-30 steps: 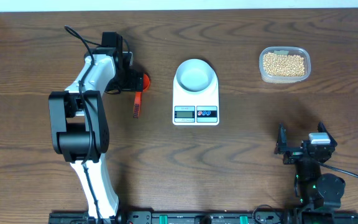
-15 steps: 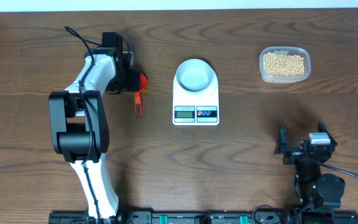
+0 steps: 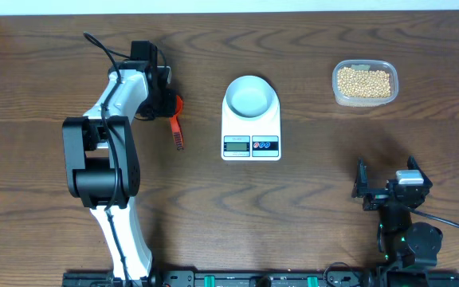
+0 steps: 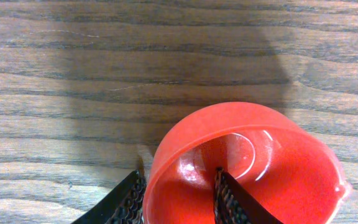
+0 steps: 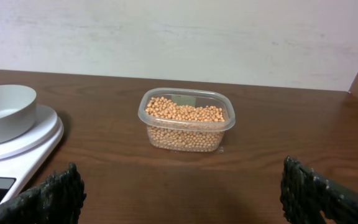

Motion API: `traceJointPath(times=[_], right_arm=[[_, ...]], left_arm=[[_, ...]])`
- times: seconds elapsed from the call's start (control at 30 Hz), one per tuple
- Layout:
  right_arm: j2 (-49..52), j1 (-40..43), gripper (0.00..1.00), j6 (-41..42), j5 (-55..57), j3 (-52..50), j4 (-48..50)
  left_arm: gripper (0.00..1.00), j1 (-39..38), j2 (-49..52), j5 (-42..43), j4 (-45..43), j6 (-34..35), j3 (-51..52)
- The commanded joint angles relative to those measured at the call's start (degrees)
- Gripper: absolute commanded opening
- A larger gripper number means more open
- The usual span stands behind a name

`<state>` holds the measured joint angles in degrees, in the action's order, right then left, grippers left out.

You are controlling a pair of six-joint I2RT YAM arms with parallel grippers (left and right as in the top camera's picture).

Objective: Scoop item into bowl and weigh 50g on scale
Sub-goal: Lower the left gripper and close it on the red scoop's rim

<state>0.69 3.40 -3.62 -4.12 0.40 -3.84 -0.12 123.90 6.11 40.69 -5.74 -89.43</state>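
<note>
One left end effector [image 4: 179, 177], worktop's [image 3: 309, 207] left rear: jaws narrow, astride the cup wall of one red scoop [image 4: 278, 155], not clamped. One bowl [image 3: 251, 96] on one scale [image 3: 251, 127], mid-rear. One clear tub [image 5: 188, 126] holding many beans [image 3: 364, 81], right rear. One right end effector [image 5: 182, 186], front right: wide, holding nothing.

Overhead looks down; right wrist shares scale [image 3: 251, 131]

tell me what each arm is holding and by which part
The left fingers straddle the red scoop at its cup wall, one inside, one outside; whether they grip it cannot be told. The right fingers hold nothing.
</note>
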Motion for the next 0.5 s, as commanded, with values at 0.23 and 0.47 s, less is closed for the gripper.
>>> traceJointPath(times=[0.23,0.47], right_arm=[[-0.4,-0.5,0.99,-0.7,-0.1,-0.1,-0.3],[-0.4,-0.5,0.99,-0.7,-0.1,-0.1,-0.3]], left_arm=[[0.26,0.0,1.2,-0.6,0.3,0.4,-1.0],[0.08,0.0,1.2,-0.6,0.3,0.4,-1.0]])
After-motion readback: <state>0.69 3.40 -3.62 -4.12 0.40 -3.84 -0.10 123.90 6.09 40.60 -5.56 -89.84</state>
